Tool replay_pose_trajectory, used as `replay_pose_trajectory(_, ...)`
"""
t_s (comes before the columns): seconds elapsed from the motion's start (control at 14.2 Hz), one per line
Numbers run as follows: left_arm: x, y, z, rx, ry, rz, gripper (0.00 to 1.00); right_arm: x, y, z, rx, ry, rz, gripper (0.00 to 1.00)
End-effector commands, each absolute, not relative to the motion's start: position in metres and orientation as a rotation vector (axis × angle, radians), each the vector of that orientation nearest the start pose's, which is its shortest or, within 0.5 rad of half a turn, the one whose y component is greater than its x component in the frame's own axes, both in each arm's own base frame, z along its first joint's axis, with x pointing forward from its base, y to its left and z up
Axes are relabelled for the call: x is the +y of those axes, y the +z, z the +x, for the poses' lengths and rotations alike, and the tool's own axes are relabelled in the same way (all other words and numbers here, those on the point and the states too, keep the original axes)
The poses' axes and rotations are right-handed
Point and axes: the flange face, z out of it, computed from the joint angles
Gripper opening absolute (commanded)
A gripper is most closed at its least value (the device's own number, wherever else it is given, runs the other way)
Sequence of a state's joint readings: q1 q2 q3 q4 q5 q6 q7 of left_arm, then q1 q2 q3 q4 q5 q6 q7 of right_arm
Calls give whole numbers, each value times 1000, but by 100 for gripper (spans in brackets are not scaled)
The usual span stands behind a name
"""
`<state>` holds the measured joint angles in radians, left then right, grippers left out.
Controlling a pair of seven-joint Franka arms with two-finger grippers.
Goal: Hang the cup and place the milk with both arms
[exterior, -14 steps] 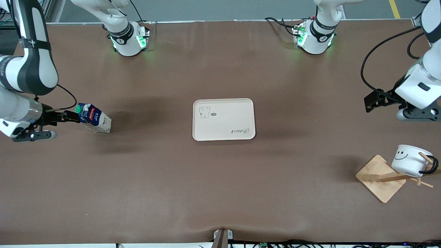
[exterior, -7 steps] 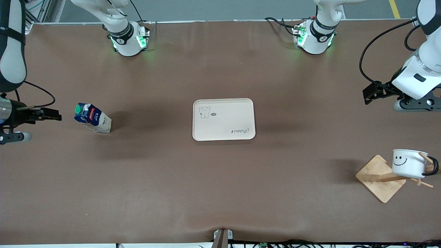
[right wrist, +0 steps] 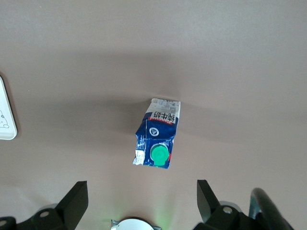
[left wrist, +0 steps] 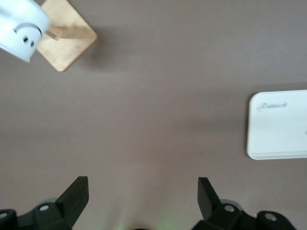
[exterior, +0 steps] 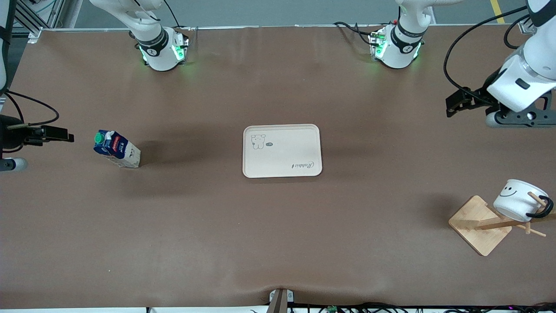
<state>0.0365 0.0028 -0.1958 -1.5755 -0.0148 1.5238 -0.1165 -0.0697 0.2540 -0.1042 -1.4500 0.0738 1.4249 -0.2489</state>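
The milk (exterior: 116, 150) stands on the table toward the right arm's end, green cap up; it also shows in the right wrist view (right wrist: 158, 139). My right gripper (exterior: 68, 135) is open and empty, apart from the carton, closer to the table's end; its jaws stand wide in the right wrist view (right wrist: 141, 187). The cup (exterior: 518, 204) hangs by its black handle on a peg of the wooden rack (exterior: 478, 224) at the left arm's end, and shows in the left wrist view (left wrist: 19, 28). My left gripper (exterior: 451, 106) is open and empty in the air, toward the bases from the rack, and shows wide open in its wrist view (left wrist: 141, 184).
A cream tray (exterior: 282, 151) with a rabbit drawing lies at the table's middle; its edge shows in the left wrist view (left wrist: 278, 124) and the right wrist view (right wrist: 5, 115). The rack's base also shows in the left wrist view (left wrist: 67, 33).
My right gripper rose away from the milk and drew back toward the table's end. My left gripper moved away from the rack toward the bases. The cup swings on its peg.
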Motion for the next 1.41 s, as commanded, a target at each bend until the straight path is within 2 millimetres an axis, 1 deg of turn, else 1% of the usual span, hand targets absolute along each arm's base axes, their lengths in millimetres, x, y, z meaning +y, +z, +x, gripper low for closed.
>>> replay_pose_trajectory(0.0, -109, 626, 533, 93, 131, -3161, 100, -85, 534, 598, -116, 378, -2999, 100)
replay_pose_trajectory(0.07, -106, 628, 528, 94, 175, -3149, 100, -82, 536, 600, -112, 377, -3005, 100)
replay_pose_trajectory(0.21, -95, 642, 525, 68, 145, -3113, 100, -89, 554, 603, -98, 315, -3018, 100)
replay_pose_trajectory(0.28, -99, 663, 520, 79, 77, -3096, 100, -92, 556, 604, -93, 294, -3017, 100)
replay_pose_trajectory(0.35, -98, 677, 515, 77, 46, -3095, 100, -91, 562, 601, -110, 291, -3016, 100)
replay_pose_trajectory(0.49, -92, 680, 513, 74, 65, -3095, 100, -87, 558, 594, -117, 376, -2991, 100)
replay_pose_trajectory(0.56, -90, 681, 514, 76, 65, -3101, 100, -86, 561, 594, -122, 380, -3002, 100)
replay_pose_trajectory(0.63, -81, 686, 517, 61, 43, -3101, 100, -82, 577, 596, -128, 336, -3029, 100)
replay_pose_trajectory(0.7, -77, 695, 517, 62, 13, -3102, 100, -83, 598, 598, -141, 276, -3075, 100)
replay_pose_trajectory(0.78, -77, 693, 518, 40, 16, -3101, 100, -84, 619, 598, -144, 209, -3100, 100)
replay_pose_trajectory(0.85, -78, 693, 519, 43, 17, -3103, 100, -81, 629, 597, -147, 186, -3101, 100)
replay_pose_trajectory(0.92, -79, 692, 519, 45, 19, -3101, 100, -76, 642, 585, -146, 185, -3099, 100)
replay_pose_trajectory(0.99, -77, 687, 520, 45, 35, -3091, 100, -74, 645, 576, -133, 206, -3095, 100)
replay_pose_trajectory(1.06, -72, 682, 524, 34, 46, -3054, 100, -69, 647, 569, -101, 215, -3099, 100)
replay_pose_trajectory(1.13, -67, 682, 525, 20, 35, -3013, 100, -53, 654, 564, -19, 210, -3112, 100)
replay_pose_trajectory(1.2, -62, 682, 528, 15, 8, -3014, 100, -44, 656, 558, 62, 217, -3121, 100)
replay_pose_trajectory(1.27, -48, 677, 535, -16, -21, -3016, 100, -44, 651, 551, 70, 224, -3118, 100)
replay_pose_trajectory(1.34, -39, 666, 539, -28, -46, -3013, 100, -50, 645, 542, 82, 194, -3114, 100)
